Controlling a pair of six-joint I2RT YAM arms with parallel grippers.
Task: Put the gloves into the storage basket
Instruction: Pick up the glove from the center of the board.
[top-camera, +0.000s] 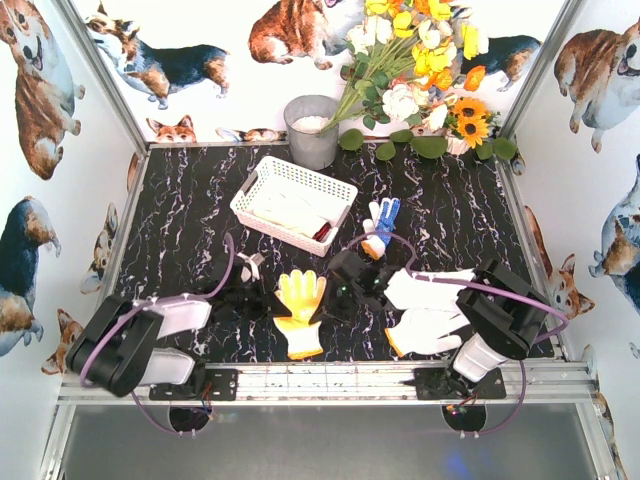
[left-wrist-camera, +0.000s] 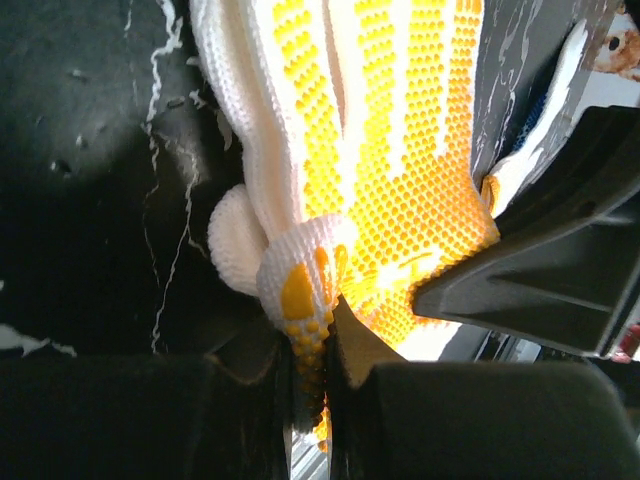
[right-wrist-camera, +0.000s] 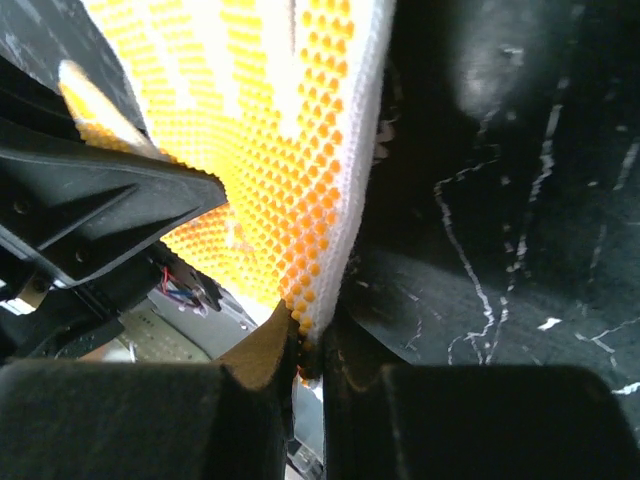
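Left hand (left-wrist-camera: 312, 345), right hand (right-wrist-camera: 308, 335) on glove (top-camera: 300, 312)

You have the storage basket (top-camera: 293, 203) at mid-worktop (top-camera: 190, 210), gloves (top-camera: 285, 213) lying in it. The bucket (top-camera: 312, 130) stands just behind it, flowers (top-camera: 415, 70) to the bucket's right. In front of the basket one glove (top-camera: 300, 312) lies flat, its left edge in the left gripper (left-wrist-camera: 311, 345) jaws, its right edge in the right gripper (right-wrist-camera: 308, 342) jaws. Another glove (top-camera: 380, 228) lies just right of the basket, and two more gloves (top-camera: 428, 325) lie near right, touching.
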